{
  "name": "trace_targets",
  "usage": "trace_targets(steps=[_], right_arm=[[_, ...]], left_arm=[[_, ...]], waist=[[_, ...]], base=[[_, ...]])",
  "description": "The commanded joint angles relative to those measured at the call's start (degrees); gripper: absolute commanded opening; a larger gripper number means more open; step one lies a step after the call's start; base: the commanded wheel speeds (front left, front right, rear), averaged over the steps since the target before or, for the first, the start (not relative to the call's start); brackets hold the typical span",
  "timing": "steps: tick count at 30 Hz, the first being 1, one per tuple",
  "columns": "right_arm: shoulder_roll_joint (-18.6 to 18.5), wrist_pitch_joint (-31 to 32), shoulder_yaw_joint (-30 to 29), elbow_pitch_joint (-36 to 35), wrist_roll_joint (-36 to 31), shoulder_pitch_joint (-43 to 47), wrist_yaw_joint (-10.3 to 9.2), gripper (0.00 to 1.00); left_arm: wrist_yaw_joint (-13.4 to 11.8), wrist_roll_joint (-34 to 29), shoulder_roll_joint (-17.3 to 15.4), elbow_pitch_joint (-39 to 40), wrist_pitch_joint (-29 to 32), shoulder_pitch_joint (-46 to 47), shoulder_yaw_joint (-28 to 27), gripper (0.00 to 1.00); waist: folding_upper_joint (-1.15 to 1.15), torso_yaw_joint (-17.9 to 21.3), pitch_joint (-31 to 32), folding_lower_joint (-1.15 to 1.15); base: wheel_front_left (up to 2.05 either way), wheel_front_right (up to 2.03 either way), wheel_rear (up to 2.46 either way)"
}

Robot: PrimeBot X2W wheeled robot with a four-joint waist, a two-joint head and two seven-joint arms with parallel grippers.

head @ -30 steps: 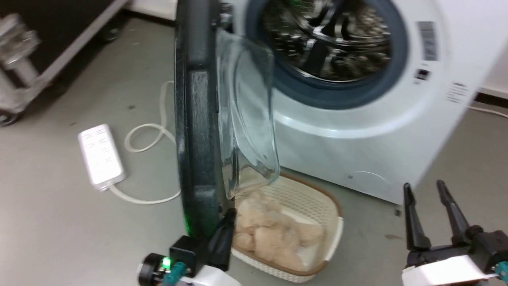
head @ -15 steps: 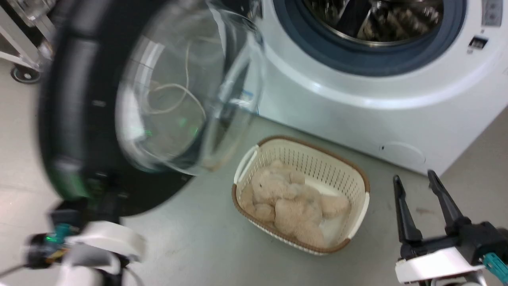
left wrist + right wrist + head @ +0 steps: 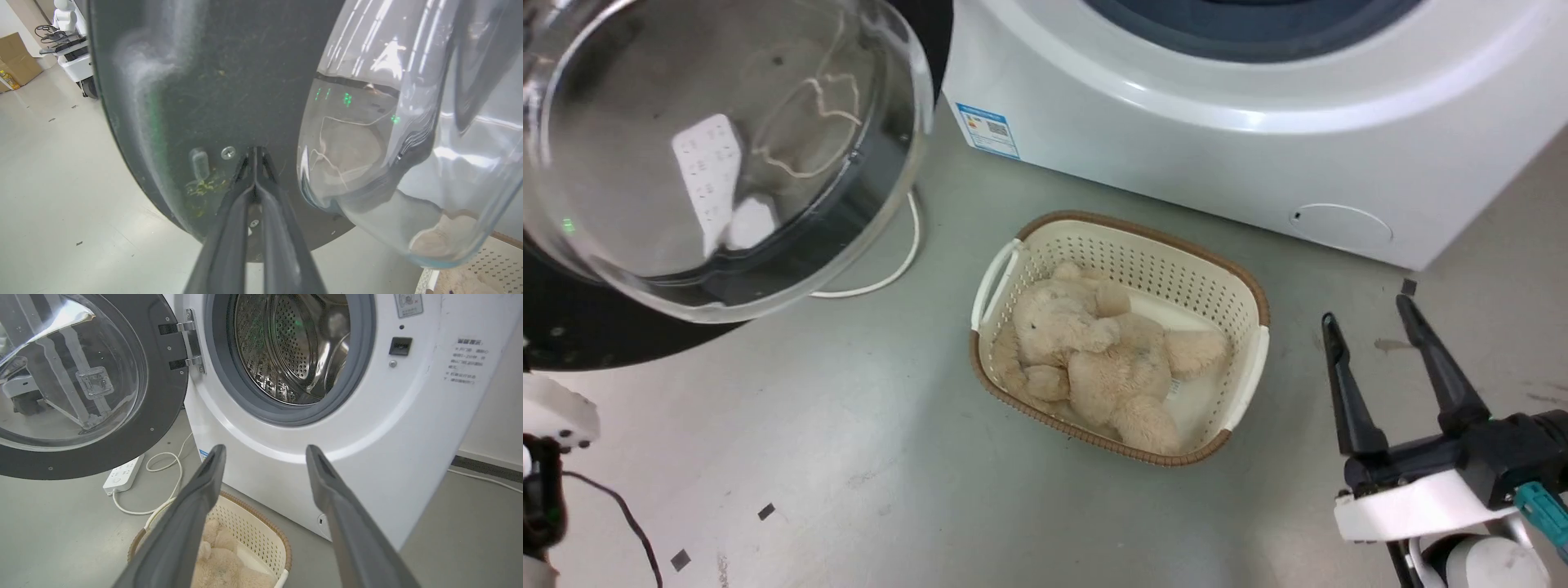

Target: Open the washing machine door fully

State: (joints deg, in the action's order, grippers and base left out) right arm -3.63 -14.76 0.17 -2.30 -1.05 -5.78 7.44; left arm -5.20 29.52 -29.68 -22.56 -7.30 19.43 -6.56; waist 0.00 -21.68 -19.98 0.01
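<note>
The washing machine door [image 3: 580, 335] hangs swung out at the machine's left, its black inner face and bulging clear glass bowl [image 3: 719, 147] turned toward me. In the right wrist view the door [image 3: 163, 416] stands wide on its hinge, beside the grey-ringed steel drum [image 3: 294, 347]. My left gripper [image 3: 255, 152] is shut, its tips against the door's black inner face [image 3: 204, 81] next to a screw, left of the glass bowl [image 3: 408, 143]. My right gripper [image 3: 1365, 313] is open and holds nothing, low at the right, apart from the white machine [image 3: 1176, 114]. From its own wrist view the right gripper [image 3: 265, 448] points at the machine's front.
A cream basket [image 3: 1250, 367] with a beige teddy bear [image 3: 1094, 351] stands on the grey floor in front of the machine. A white power strip [image 3: 122, 477] and its cable lie on the floor under the door. The machine's front panel [image 3: 429, 416] rises at the right.
The door has swung from edge-on to wide open at the left, with my shut left gripper following it. The head view has dropped lower. My right gripper has stayed open.
</note>
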Motion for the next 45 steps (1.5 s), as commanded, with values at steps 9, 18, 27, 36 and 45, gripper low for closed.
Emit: trace_targets(steps=[9,18,27,36,45], right_arm=[[-0.3,-0.2,-2.4,-0.6,-1.1,-1.7,0.05,1.0],[0.6,-0.2,-5.9,-1.1,-0.5,0.0,0.05,1.0],[0.7,-0.2,-6.7,-2.2,-0.5,3.9,0.05,1.0],[0.7,-0.2,-5.8,-2.4,0.4,7.3,0.05,1.0],[0.7,-0.2,-6.2,-2.3,1.6,8.7,0.05,1.0]], left_arm=[[3.3,-0.7,0.1,-6.9,-5.5,5.0,1.8,0.0],[1.9,-6.3,6.8,5.5,-7.7,-0.1,2.6,0.0],[0.1,-13.3,15.5,21.9,-7.7,-12.0,4.2,0.0],[0.0,-17.7,20.8,27.3,-7.7,-20.4,5.9,0.0],[0.7,-21.7,23.9,26.0,-7.7,-23.7,9.5,1.0]], waist=[[0.0,2.1,2.1,-0.01],[0.0,5.6,9.7,-0.01],[0.0,11.6,16.2,-0.01],[0.0,16.0,18.7,-0.01],[0.0,17.7,19.4,-0.01]], base=[[0.0,0.0,0.0],[0.0,0.0,0.0],[0.0,0.0,0.0],[0.0,0.0,0.0],[0.0,0.0,0.0]])
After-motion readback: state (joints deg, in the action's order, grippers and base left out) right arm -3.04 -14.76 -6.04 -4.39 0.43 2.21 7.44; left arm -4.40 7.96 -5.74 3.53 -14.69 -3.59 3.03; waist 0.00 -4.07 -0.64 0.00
